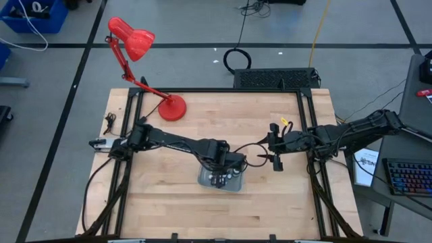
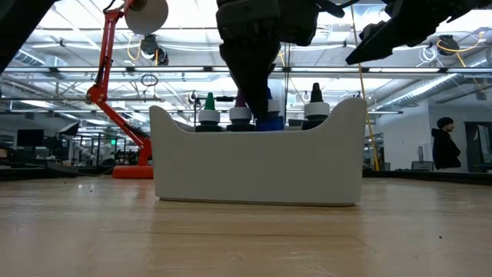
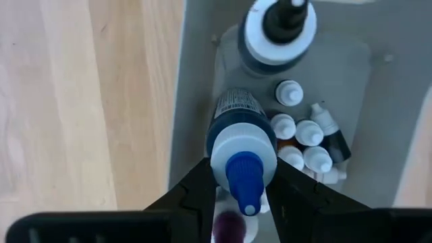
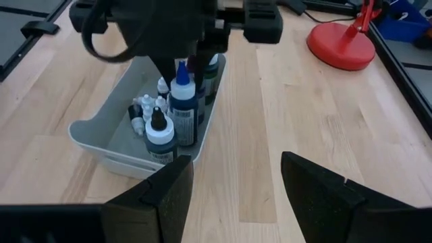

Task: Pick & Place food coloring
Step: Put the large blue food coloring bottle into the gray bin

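The food coloring is a set of small bottles standing in a pale grey tray (image 1: 233, 183) at the table's middle: a black-tipped bottle (image 3: 279, 30), several tiny white-topped vials (image 3: 300, 138), and green-tipped (image 2: 209, 108) and purple-tipped (image 2: 241, 109) ones. My left gripper (image 3: 243, 182) is above the tray, pointing down, shut on a dark blue bottle with a white collar and blue tip (image 4: 181, 98). My right gripper (image 4: 233, 175) hangs open to the tray's right, above the table, with nothing between its fingers. My left gripper pinches the blue bottle's white collar (image 3: 233, 152), just under the blue tip, between its two fingers (image 3: 196, 192). The fingers come from above, pointing down. The bottle stands upright with its body down inside the tray; whether its base rests on the tray floor I cannot tell.
A red desk lamp (image 1: 172, 106) stands on the table's far left part. Bare wood lies all around the tray. Black frame rails (image 1: 312, 135) run along the table's sides. A person (image 2: 444, 146) stands in the room beyond the table.
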`<control>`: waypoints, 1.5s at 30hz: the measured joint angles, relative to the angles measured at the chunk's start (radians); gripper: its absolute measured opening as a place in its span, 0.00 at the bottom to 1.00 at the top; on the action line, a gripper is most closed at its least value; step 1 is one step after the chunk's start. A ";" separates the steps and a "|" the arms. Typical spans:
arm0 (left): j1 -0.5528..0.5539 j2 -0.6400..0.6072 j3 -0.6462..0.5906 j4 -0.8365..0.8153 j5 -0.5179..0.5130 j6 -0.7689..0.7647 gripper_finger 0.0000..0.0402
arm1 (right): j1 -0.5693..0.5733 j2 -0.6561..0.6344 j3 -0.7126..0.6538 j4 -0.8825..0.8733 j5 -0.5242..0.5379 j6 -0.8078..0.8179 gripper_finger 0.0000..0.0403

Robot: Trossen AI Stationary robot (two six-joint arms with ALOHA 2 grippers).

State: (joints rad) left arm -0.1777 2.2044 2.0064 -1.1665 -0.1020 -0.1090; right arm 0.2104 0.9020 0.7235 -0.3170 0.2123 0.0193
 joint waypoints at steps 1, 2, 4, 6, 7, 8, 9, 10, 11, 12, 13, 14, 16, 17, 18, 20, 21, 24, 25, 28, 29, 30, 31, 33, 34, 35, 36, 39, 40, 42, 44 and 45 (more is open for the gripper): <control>0.002 0.001 0.000 0.001 0.000 0.001 0.29 | 0.000 0.000 0.000 0.001 0.000 0.000 0.53; 0.004 0.002 0.000 0.001 -0.002 0.002 0.30 | 0.000 0.000 0.000 -0.002 0.000 0.000 0.53; 0.008 0.006 0.000 0.001 -0.002 0.001 0.32 | 0.000 0.000 0.000 -0.001 0.000 0.000 0.53; 0.009 0.007 0.000 0.002 -0.002 -0.001 0.34 | 0.000 0.000 0.000 -0.002 0.000 0.000 0.53; 0.009 0.007 0.000 0.006 -0.002 -0.001 0.35 | 0.000 0.000 0.000 -0.002 0.000 0.000 0.53; 0.010 0.007 0.000 0.011 -0.002 -0.002 0.35 | 0.000 0.000 0.000 -0.002 0.000 0.000 0.53; 0.010 0.006 0.000 0.015 -0.002 -0.002 0.35 | 0.000 0.000 0.000 -0.002 0.000 0.000 0.53; 0.010 0.006 0.000 0.018 -0.002 -0.002 0.35 | 0.000 0.000 0.000 -0.002 0.000 0.000 0.53; 0.010 0.006 0.000 0.019 -0.001 -0.002 0.36 | 0.000 0.000 0.000 -0.002 0.000 0.000 0.53; 0.010 0.006 0.000 0.019 0.000 -0.002 0.36 | 0.000 0.000 0.000 -0.002 0.000 0.000 0.53; 0.010 0.006 0.000 0.020 0.000 -0.002 0.36 | 0.000 0.000 0.000 -0.002 0.000 0.000 0.53; 0.010 0.006 0.000 0.020 0.000 -0.002 0.36 | 0.000 0.000 0.000 -0.002 0.000 0.000 0.53; 0.009 0.006 0.000 0.021 0.000 -0.002 0.36 | 0.000 0.000 0.000 -0.002 0.000 0.000 0.53; 0.009 0.006 0.000 0.023 0.000 -0.004 0.36 | 0.000 0.000 0.000 -0.002 0.000 0.000 0.53; 0.009 0.006 0.000 0.027 0.000 -0.005 0.36 | 0.000 0.000 0.000 -0.002 0.000 0.000 0.53; 0.009 0.006 0.000 0.038 0.000 -0.016 0.36 | 0.000 0.000 0.000 -0.002 0.000 0.000 0.53; 0.009 0.006 0.000 0.043 0.000 -0.023 0.36 | 0.000 0.000 0.000 -0.002 0.000 0.000 0.53; 0.009 0.006 0.000 0.062 0.000 -0.027 0.36 | 0.000 0.000 0.000 -0.002 0.000 0.000 0.53; 0.009 0.006 0.000 0.068 0.000 -0.023 0.37 | 0.000 0.000 0.000 -0.002 0.000 0.000 0.53; 0.009 0.006 0.000 0.070 0.000 -0.023 0.37 | 0.000 0.000 0.000 -0.003 0.000 0.000 0.53; 0.009 0.006 0.000 0.069 0.000 -0.029 0.37 | 0.000 0.000 0.000 -0.003 0.000 0.000 0.53; 0.009 0.005 0.000 0.068 0.000 -0.037 0.37 | 0.000 0.000 0.000 -0.003 0.000 0.000 0.53; 0.009 0.005 0.000 0.066 0.000 -0.047 0.37 | 0.000 0.000 0.000 -0.003 0.000 0.000 0.53; 0.009 0.005 0.000 0.060 0.000 -0.054 0.37 | 0.000 0.000 0.000 -0.003 0.000 0.000 0.53; 0.009 0.005 0.000 0.060 0.000 -0.054 0.37 | 0.000 0.000 0.000 -0.003 0.000 0.000 0.53; 0.007 0.005 0.000 0.060 0.000 -0.054 0.37 | 0.000 0.000 0.000 -0.003 0.000 0.000 0.53; 0.006 0.005 0.000 0.060 0.000 -0.055 0.37 | 0.000 0.000 0.000 -0.003 -0.001 0.000 0.53; 0.007 0.005 0.000 0.060 0.000 -0.060 0.37 | 0.000 0.000 0.000 -0.003 -0.001 0.004 0.53; 0.007 0.005 0.000 0.060 0.000 -0.063 0.37 | 0.000 0.000 0.000 -0.003 -0.001 0.004 0.53; 0.007 0.002 0.000 0.059 0.000 -0.073 0.37 | 0.000 0.000 0.000 -0.003 -0.001 0.006 0.53; 0.007 0.000 0.000 0.059 0.000 -0.078 0.37 | 0.000 0.000 0.000 -0.003 -0.001 0.007 0.53; 0.007 -0.001 0.000 0.059 0.000 -0.078 0.37 | 0.000 0.000 0.000 -0.003 -0.001 0.007 0.53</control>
State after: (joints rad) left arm -0.1704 2.2036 2.0064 -1.1080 -0.1021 -0.1868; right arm 0.2102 0.9020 0.7237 -0.3195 0.2115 0.0265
